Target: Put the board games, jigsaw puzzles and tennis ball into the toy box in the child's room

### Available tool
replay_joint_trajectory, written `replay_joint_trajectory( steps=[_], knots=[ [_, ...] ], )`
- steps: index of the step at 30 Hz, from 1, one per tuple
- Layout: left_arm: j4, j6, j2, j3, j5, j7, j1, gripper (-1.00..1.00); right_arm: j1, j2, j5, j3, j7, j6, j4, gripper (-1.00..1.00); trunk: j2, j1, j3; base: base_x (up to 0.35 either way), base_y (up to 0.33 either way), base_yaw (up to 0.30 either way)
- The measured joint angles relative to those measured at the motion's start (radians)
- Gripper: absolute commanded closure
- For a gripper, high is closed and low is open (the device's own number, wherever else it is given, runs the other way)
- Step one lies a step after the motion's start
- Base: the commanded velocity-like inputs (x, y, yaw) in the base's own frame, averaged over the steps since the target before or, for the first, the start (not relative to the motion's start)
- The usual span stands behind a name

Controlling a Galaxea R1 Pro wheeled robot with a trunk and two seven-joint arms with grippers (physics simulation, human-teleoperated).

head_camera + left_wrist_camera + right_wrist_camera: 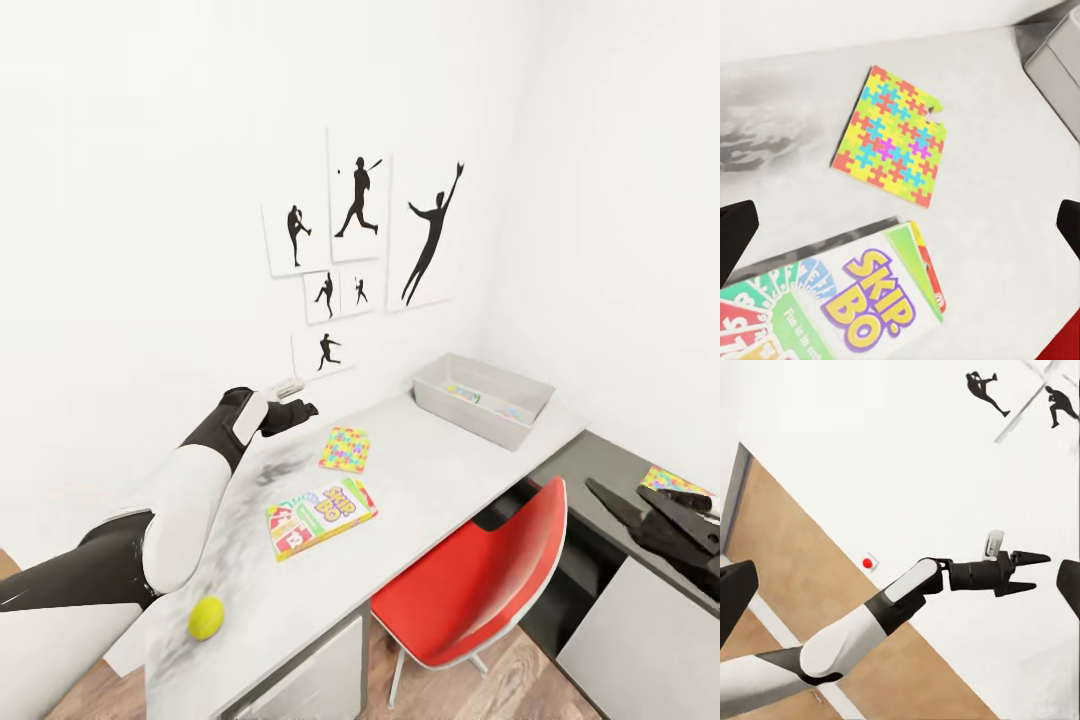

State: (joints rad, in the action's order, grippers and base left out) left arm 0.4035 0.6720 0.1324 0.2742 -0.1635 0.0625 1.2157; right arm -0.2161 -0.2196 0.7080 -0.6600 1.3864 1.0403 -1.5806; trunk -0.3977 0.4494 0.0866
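Observation:
My left gripper (300,410) hangs open above the pale table (430,480), over a jigsaw puzzle (345,448) (894,135) and the SKIP-BO board game (320,515) (832,307). Its fingertips (736,234) stand wide apart, and the right wrist view shows that gripper (1033,571) open too. The tennis ball (206,617) rests near the table's front left. The toy box (520,432) (1061,56) sits at the far right corner with small coloured flat items inside. A second jigsaw puzzle (668,479) lies on the dark cabinet beside my open, empty right gripper (618,492). The bed is out of view.
A red chair (480,585) is tucked under the table's right part, between the two arms. White walls close the table's back and right sides, with baseball silhouette prints (360,240). Wood-plank floor (500,685) shows below the chair.

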Motion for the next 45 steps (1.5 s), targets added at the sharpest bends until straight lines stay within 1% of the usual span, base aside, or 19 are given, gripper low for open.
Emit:
replay_joint_trajectory(
  steps=[1, 4, 6, 12, 16, 19, 22, 25, 41, 43, 45],
  knots=[
    [0.0, 0.0, 0.0, 0.0, 0.0, 0.0, 0.001, -1.0, 0.007, -0.001, -0.002, -0.042, 0.011, 0.0, 0.001, -1.0, 0.0, 0.0, 0.002, 0.0, 0.0, 0.0],
    [0.0, -0.001, 0.0, 0.0, 0.001, 0.0, 0.001, -1.0, 0.016, -0.001, -0.004, -0.108, 0.023, -0.001, 0.002, -1.0, 0.0, 0.0, 0.007, 0.0, 0.0, 0.0],
    [0.0, -0.002, 0.0, 0.0, 0.001, 0.0, 0.001, -1.0, 0.018, 0.002, -0.006, -0.123, 0.022, -0.001, 0.002, -1.0, 0.0, 0.0, 0.01, 0.0, 0.0, 0.0],
    [0.0, -0.003, 0.0, 0.0, 0.001, -0.001, 0.0, -1.0, 0.02, 0.009, -0.011, -0.136, 0.021, 0.0, 0.002, -1.0, 0.0, 0.0, 0.02, 0.0, 0.0, 0.0],
    [0.0, -0.004, 0.0, 0.0, 0.001, -0.001, 0.0, -1.0, 0.021, 0.011, -0.012, -0.136, 0.019, 0.0, 0.002, -1.0, 0.0, 0.0, 0.026, 0.0, 0.0, 0.0],
    [0.0, -0.004, 0.0, 0.0, 0.001, -0.001, 0.0, -1.0, 0.021, 0.013, -0.012, -0.127, 0.007, 0.0, 0.001, -1.0, 0.0, 0.0, 0.031, 0.0, 0.0, 0.0],
    [0.0, -0.004, 0.0, -0.001, 0.001, -0.001, 0.0, -1.0, 0.021, 0.014, -0.012, -0.107, -0.02, 0.0, 0.001, -1.0, 0.0, 0.0, 0.036, 0.0, 0.0, 0.0],
    [0.0, -0.004, 0.0, -0.001, 0.001, -0.001, 0.0, -1.0, 0.021, 0.014, -0.011, -0.1, -0.032, 0.001, 0.001, -1.0, 0.0, 0.0, 0.041, 0.0, 0.0, 0.0],
    [0.0, -0.003, 0.0, -0.001, 0.003, -0.002, 0.0, -1.0, 0.021, 0.016, -0.01, -0.092, -0.041, 0.001, 0.001, -1.0, 0.0, 0.0, 0.068, 0.0, 0.0, 0.0],
    [0.0, -0.002, 0.0, -0.002, 0.002, -0.002, 0.0, -1.0, 0.02, 0.02, -0.01, -0.08, -0.043, 0.001, 0.001, -1.0, 0.0, 0.0, 0.071, 0.0, 0.0, 0.0],
    [0.0, -0.001, 0.0, -0.003, 0.002, -0.001, 0.0, -1.0, 0.012, 0.01, -0.01, -0.039, -0.057, 0.001, 0.0, -1.0, 0.0, 0.0, 0.074, 0.0, 0.0, 0.0]
  ],
)
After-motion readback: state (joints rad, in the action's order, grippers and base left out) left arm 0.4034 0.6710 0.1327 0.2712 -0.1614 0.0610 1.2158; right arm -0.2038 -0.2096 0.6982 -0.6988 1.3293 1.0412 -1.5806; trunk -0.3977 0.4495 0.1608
